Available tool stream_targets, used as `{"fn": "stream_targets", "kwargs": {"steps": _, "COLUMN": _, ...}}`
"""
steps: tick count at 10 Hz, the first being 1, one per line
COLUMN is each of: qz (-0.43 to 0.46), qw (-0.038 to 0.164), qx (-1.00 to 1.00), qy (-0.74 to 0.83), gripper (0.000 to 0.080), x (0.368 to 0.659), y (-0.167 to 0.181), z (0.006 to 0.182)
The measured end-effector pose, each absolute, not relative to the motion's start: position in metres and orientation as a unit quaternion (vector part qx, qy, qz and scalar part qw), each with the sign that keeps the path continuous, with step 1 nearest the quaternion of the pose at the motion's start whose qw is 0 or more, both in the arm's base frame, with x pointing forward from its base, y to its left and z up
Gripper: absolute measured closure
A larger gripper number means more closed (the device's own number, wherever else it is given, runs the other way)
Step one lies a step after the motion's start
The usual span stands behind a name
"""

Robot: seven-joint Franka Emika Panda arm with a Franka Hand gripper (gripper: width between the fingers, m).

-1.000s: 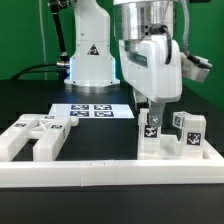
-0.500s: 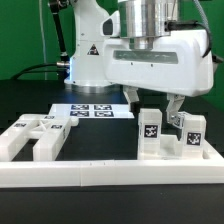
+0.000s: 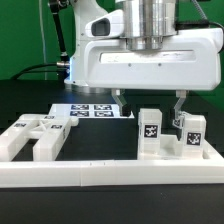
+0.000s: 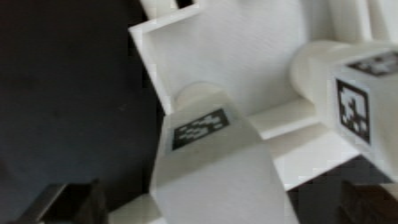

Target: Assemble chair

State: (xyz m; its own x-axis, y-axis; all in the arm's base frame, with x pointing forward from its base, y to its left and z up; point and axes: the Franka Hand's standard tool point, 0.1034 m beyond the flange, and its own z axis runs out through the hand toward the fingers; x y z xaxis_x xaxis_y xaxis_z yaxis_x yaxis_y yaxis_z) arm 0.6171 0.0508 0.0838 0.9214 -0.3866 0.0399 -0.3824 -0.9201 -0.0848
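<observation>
At the lower left of the exterior view, a cluster of chair parts (image 3: pixel 38 135) lies on the black desk (image 3: pixel 100 138). The marker board (image 3: pixel 92 110) sits behind it at centre. The hand (image 3: pixel 150 104) hangs in the upper middle, its fingers (image 3: pixel 120 100) spread wide and holding nothing, one either side above a tagged upright block (image 3: pixel 150 133). A second block (image 3: pixel 190 131) stands just beside it at the right. The right finger is near that neighbour, so a descent or sideways drift could topple it. The rail (image 3: pixel 110 176) fences the front edge, and open desk lies only toward centre-left.
</observation>
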Motion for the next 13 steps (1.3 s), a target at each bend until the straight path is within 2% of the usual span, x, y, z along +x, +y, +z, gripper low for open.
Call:
{"fn": "stream_targets", "kwargs": {"steps": 3, "qz": -0.031, "qw": 0.017, "qx": -0.994, "qy": 0.103, "gripper": 0.015, "x": 0.617, "y": 0.0494, "z": 0.0834}}
{"fn": "stream_targets", "kwargs": {"steps": 5, "qz": -0.031, "qw": 0.017, "qx": -0.994, "qy": 0.107, "gripper": 0.015, "x": 0.6169, "y": 0.0492, "z": 0.0832}}
{"fn": "stream_targets", "kwargs": {"steps": 6, "qz": -0.031, "qw": 0.018, "qx": -0.993, "qy": 0.115, "gripper": 0.0276, "x": 0.6169, "y": 0.0491, "z": 0.083}}
{"fn": "stream_targets", "kwargs": {"steps": 7, "qz": -0.03, "qw": 0.018, "qx": -0.991, "qy": 0.127, "gripper": 0.0458, "x": 0.6168, "y": 0.0491, "z": 0.0829}}
{"fn": "stream_targets", "kwargs": {"steps": 8, "qz": -0.03, "qw": 0.018, "qx": -0.991, "qy": 0.126, "gripper": 0.051, "x": 0.6168, "y": 0.0487, "z": 0.0828}}
{"fn": "stream_targets", "kwargs": {"steps": 9, "qz": -0.03, "qw": 0.018, "qx": -0.99, "qy": 0.134, "gripper": 0.051, "x": 0.6168, "y": 0.0488, "z": 0.0827}}
{"fn": "stream_targets", "kwargs": {"steps": 13, "qz": -0.027, "qw": 0.031, "qx": -0.926, "qy": 0.375, "gripper": 0.051, "x": 0.6225, "y": 0.0468, "z": 0.0814}}
